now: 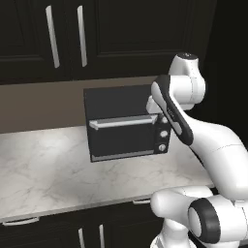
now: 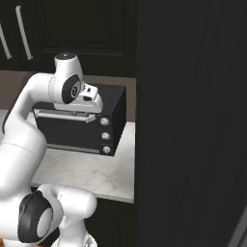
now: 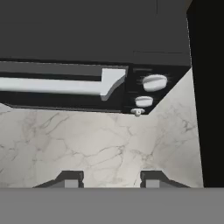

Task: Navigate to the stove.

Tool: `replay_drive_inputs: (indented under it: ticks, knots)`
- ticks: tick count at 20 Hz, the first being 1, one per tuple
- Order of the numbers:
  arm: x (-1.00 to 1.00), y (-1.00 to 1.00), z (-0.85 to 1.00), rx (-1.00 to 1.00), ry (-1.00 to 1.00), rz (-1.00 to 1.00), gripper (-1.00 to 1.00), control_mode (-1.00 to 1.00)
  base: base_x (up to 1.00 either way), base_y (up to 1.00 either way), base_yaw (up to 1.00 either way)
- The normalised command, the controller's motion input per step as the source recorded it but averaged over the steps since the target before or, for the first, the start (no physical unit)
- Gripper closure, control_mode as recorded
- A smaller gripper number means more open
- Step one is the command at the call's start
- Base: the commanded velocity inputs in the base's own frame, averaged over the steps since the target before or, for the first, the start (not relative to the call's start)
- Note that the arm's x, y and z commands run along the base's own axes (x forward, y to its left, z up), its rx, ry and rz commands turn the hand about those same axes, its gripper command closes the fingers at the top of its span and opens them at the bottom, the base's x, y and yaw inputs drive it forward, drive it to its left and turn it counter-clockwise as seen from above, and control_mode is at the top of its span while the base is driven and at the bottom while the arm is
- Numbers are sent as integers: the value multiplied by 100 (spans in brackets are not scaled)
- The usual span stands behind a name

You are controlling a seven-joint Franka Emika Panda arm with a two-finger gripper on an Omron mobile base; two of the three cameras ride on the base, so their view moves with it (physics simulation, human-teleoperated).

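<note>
The pincer, tips spread and empty, hangs over marble counter facing a toaster oven.

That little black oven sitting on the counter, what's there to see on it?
The toaster oven is a small black box with a dark, closed front door, a silver bar handle across the door's top and three pale round knobs stacked down its right side. It stands upright on the white marble counter, back near the brown wall, beside a tall dark panel.

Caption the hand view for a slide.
Open gripper poised above the marble counter, facing a black toaster oven with silver handle and knobs.
</note>
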Motion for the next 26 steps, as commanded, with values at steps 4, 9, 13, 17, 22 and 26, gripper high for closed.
replay_drive_inputs:
  ticks: [4,9,13,17,22,26]
  knots:
    - [0,0,0,0,0,0,-100,100,0,0,0]
    - [0,0,0,0,0,0,-100,100,-26,0,0]
    - [0,0,0,0,0,0,-100,100,-39,0,0]
    - [0,0,0,0,0,0,-100,100,0,0,0]
    - [0,0,0,0,0,0,-100,100,-51,-11,-11]
    - [0,0,0,0,0,0,-100,100,-87,-3,-11]
